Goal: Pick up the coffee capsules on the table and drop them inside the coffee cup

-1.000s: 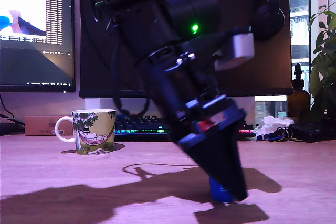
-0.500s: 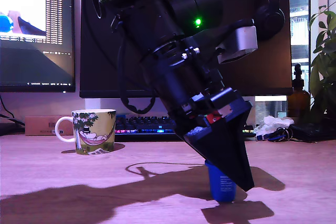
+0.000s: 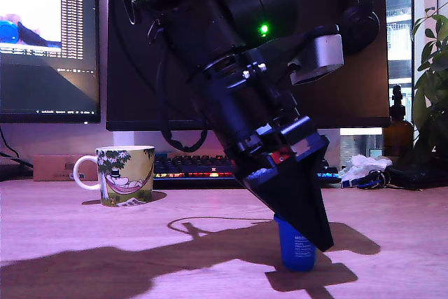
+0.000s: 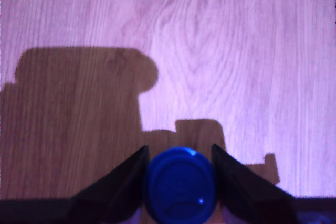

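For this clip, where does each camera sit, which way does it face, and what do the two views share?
Exterior view: low, near desk level, facing across the table toward the monitors and keyboard; the arm fills the middle, the cup stands on the exterior view's left.
Wrist view: on the arm, looking down at the wood; both dark fingers show, flanking the blue capsule.
Shared: the blue capsule, the gripper around it, the table and the arm's shadow.

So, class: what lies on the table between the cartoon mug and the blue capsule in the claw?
Nothing but bare wooden table crossed by the arm's shadow separates the mug from the blue capsule, as the exterior view shows; the claw straddles the capsule.
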Controlling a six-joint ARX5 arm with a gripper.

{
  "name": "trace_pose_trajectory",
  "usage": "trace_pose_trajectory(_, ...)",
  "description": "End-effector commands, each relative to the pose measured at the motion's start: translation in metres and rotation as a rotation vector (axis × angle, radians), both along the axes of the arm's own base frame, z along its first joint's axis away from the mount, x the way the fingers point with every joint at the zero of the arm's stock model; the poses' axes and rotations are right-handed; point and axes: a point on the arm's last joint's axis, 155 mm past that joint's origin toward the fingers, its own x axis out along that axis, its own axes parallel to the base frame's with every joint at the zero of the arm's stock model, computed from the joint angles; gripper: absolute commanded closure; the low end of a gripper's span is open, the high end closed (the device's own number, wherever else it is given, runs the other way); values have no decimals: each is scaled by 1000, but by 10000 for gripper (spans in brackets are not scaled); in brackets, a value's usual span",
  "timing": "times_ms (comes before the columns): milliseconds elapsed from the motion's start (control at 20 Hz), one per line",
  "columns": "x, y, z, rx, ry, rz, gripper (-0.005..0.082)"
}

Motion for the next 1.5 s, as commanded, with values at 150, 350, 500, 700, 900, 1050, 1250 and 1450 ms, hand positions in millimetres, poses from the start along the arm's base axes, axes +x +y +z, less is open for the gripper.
trace_pose_trajectory(150, 2, -6, 6, -13, -7, -9, 539)
trace_pose_trajectory(350, 6, -6, 21, -12, 3, 13, 539)
trace_pose_trajectory(500, 10, -2, 36, -33, 5, 45, 538)
trace_pose_trajectory(700, 18, 15, 51, -26, 22, 102, 532)
trace_pose_trajectory(900, 33, 32, 63, -36, 29, 176, 533)
trace_pose_trajectory(1050, 44, 48, 68, -29, 44, 229, 532)
trace_pose_trajectory(1250, 57, 71, 73, -15, 62, 299, 532)
trace_pose_trajectory(1450, 68, 96, 83, -10, 71, 370, 532)
